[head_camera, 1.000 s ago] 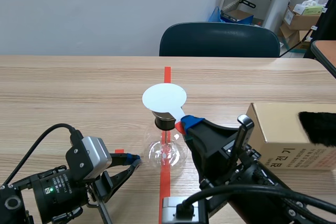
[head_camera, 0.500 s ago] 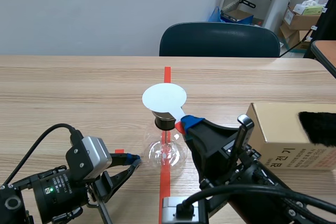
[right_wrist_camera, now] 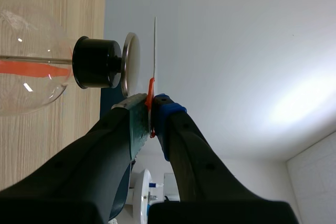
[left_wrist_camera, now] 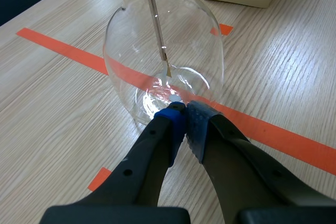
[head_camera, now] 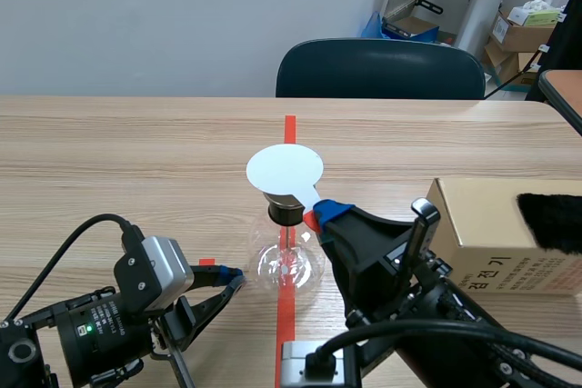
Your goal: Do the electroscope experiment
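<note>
Appears to be at the testing step: presenting a plate [head_camera: 285, 170] (thin, white, presumably charged) to the electroscope [head_camera: 289, 261]. Has the right end effector [right_wrist_camera: 152, 109] clamped on the plate's orange tab [right_wrist_camera: 151, 90], with the plate's face close over the metal cap [right_wrist_camera: 131, 64] yet apart from it. Has the left end effector [left_wrist_camera: 182, 113] low on the worktop [head_camera: 136, 161], fingers together on nothing, tips at the foot of the flask [left_wrist_camera: 199, 40]. Finds the electroscope upright on the tape line [head_camera: 287, 320] near the worktop's middle, between the two arms: clear round flask, black stopper [right_wrist_camera: 95, 62], thin rod [left_wrist_camera: 156, 22] running down inside to a small leaf [left_wrist_camera: 167, 69] hanging straight. Calls next, probably, for easing plate to cap gently, without tilting it or nudging the glass, then watching the leaf.
</note>
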Controlling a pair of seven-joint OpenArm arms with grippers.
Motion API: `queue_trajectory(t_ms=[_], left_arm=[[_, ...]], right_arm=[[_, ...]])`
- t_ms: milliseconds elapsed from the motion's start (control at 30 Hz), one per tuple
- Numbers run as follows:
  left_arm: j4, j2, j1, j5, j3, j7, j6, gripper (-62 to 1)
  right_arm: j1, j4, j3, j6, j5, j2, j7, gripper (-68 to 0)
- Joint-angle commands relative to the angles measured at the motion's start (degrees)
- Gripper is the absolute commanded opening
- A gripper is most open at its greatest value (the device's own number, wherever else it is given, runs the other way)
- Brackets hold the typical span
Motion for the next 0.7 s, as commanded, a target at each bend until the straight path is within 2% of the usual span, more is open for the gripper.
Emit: queue_trajectory(t_ms=[0, 433, 533, 667], left_arm=[[0.9, 0.3, -0.5, -0.6, -0.1, -0.7, 0.0, -56.8], [0.9, 0.3, -0.5, -0.6, -0.1, -0.6, 0.0, -56.8], [0.9, 0.3, -0.5, -0.6, -0.1, -0.6, 0.0, -56.8], [0.9, 0.3, -0.5, -0.6, -0.1, -0.6, 0.0, -56.8]], right_arm=[[-0.1, 1.2, 0.1, -0.8, 0.0, 0.8, 0.2, -65.8], [-0.1, 1.2, 0.1, -0.7, 0.0, 0.8, -0.1, -65.8], [-0.1, 1.2, 0.1, -0.5, 0.0, 0.8, -3.1, -65.8], [-0.1, 1.2, 0.1, 0.8, 0.0, 0.8, -11.0, -65.8]])
